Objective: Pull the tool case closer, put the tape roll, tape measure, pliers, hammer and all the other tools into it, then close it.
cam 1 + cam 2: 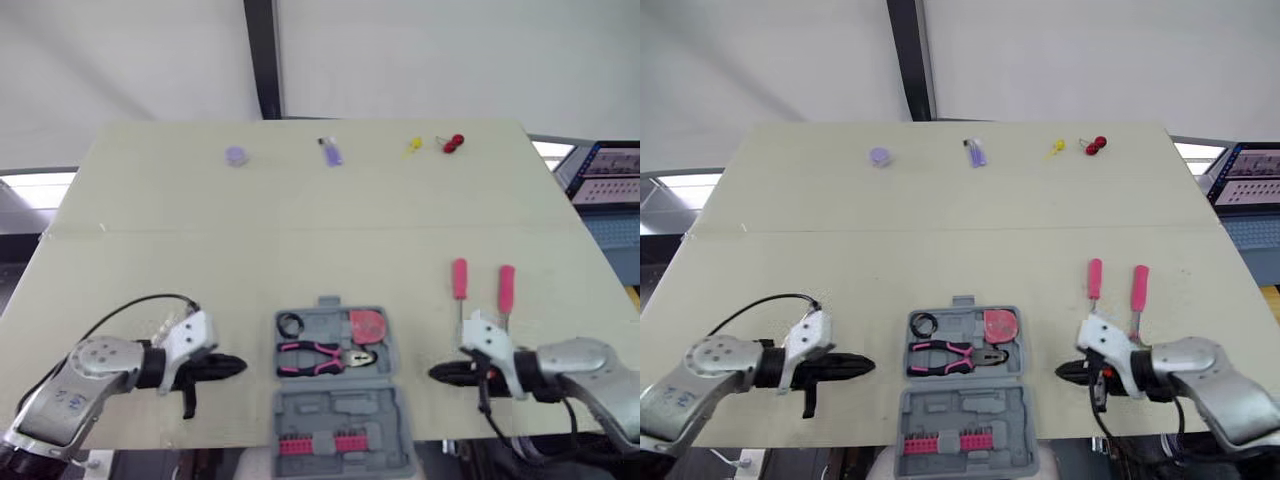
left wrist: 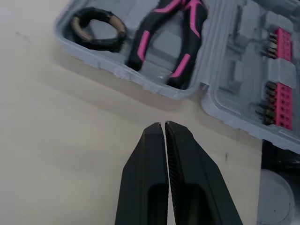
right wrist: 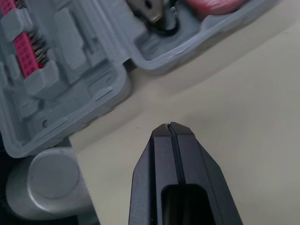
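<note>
Left eye view shows the open grey plastic tool case (image 1: 325, 322) lying at the near middle edge of the pale beige table (image 1: 300, 230), its hinged halves spread flat. The far half is a moulded tray. In it, a black tape roll (image 1: 290, 324) sits in the 10 o'clock corner, a round pink tape measure (image 1: 367, 325) sits in the 2 o'clock corner, and pink-and-black pliers (image 1: 320, 356) lie crosswise along the 6 o'clock side, jaws pointing towards 3 o'clock. The near half carries rows of pink-mounted screwdriver bits (image 1: 320, 444) and overhangs the table's near edge. At roughly 2 o'clock from the case, apart from it, two pink-handled screwdrivers (image 1: 459, 280) (image 1: 506, 285) lie side by side on the table, handles pointing away. The left tool (image 1: 232, 366) hovers near the case at its 9 o'clock side, tip aimed at the tray. In the left wrist view its black fingers (image 2: 145, 178) are pressed together and grasp nothing. The right tool (image 1: 440, 373) sits near the case's 3 o'clock side, just nearer than the screwdriver shafts. In the right wrist view its fingers (image 3: 161, 159) are likewise clenched on nothing. Along the table's far edge, well apart from everything else, lie a small lilac disc (image 1: 235, 155), a small purple object (image 1: 331, 152), a small yellow object (image 1: 412, 147) and a small red object (image 1: 453, 144), all too small to identify.
</note>
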Controlling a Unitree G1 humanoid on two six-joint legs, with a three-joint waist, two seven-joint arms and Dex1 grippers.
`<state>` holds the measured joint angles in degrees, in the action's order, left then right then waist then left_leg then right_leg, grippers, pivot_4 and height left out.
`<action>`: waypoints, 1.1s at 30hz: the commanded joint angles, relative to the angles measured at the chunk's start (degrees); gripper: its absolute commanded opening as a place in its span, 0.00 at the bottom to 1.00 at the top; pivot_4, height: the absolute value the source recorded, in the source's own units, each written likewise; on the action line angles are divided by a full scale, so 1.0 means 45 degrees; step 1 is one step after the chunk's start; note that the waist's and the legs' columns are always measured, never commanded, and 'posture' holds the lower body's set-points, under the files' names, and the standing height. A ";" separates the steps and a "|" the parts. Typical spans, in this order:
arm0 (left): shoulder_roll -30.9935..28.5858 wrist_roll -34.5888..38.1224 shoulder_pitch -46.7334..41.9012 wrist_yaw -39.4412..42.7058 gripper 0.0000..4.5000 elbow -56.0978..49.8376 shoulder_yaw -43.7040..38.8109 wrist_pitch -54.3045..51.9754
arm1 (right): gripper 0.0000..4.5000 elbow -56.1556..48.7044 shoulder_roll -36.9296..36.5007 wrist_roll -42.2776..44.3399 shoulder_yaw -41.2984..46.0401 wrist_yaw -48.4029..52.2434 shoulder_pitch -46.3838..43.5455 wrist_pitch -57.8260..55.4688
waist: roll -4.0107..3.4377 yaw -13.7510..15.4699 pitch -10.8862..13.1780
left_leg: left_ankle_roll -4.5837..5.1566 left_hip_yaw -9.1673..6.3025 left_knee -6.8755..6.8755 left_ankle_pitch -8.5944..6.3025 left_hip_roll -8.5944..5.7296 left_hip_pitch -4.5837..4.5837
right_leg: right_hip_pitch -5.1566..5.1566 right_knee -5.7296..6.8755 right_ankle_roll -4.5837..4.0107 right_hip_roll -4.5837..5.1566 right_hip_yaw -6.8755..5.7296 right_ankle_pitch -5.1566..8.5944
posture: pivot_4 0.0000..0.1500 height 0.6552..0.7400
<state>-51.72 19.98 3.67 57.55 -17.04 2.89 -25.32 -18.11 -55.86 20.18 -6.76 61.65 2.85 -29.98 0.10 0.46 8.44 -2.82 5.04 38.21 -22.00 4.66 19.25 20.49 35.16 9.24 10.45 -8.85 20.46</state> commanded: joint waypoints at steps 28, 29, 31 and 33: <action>0.2969 -0.1232 -0.2044 -0.0557 0.00 0.1273 0.2314 -0.0732 | 0.00 -0.0280 0.2156 -0.1578 -0.1991 -0.0998 -0.1927 -0.1069 | 0.0003 0.0245 0.0004 | 0.0001 -0.0008 0.0078 0.0000 0.0001 0.0008 | 0.0004 0.0065 -0.0001 0.0002 0.0001 0.0000 | 1.00 1.00; 0.2988 -0.1245 -0.2204 -0.0543 0.00 0.1292 0.2260 -0.0722 | 0.00 -0.0230 0.2227 -0.1546 -0.1928 -0.1035 -0.2002 -0.1094 | 0.0003 0.0238 0.0004 | 0.0001 -0.0011 0.0085 0.0000 0.0002 0.0012 | 0.0005 0.0068 -0.0002 0.0001 0.0000 0.0000 | 1.00 1.00; 0.2991 -0.1316 -0.2530 -0.0539 0.00 0.1442 0.2210 -0.0698 | 0.00 -0.0124 0.2357 -0.1545 -0.1851 -0.1092 -0.2162 -0.1124 | 0.0003 0.0224 0.0004 | 0.0001 -0.0012 0.0083 -0.0001 0.0002 0.0015 | 0.0008 0.0068 -0.0002 0.0001 0.0000 0.0000 | 1.00 1.00; 0.3011 -0.1407 -0.2797 -0.0567 0.00 0.1651 0.2179 -0.0624 | 0.00 -0.0031 0.2447 -0.1588 -0.1825 -0.1138 -0.2288 -0.1126 | 0.0002 0.0202 0.0004 | 0.0002 -0.0011 0.0079 -0.0001 0.0002 0.0017 | 0.0011 0.0067 -0.0002 0.0001 -0.0001 0.0000 | 1.00 1.00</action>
<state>-38.85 13.26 -8.24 54.71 -8.48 13.12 -29.37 -17.29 -45.71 12.15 -15.40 56.57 -6.78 -35.48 0.11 1.37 8.46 -2.81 4.99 38.55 -22.00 4.67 19.32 20.55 35.46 9.24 10.45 -8.86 20.46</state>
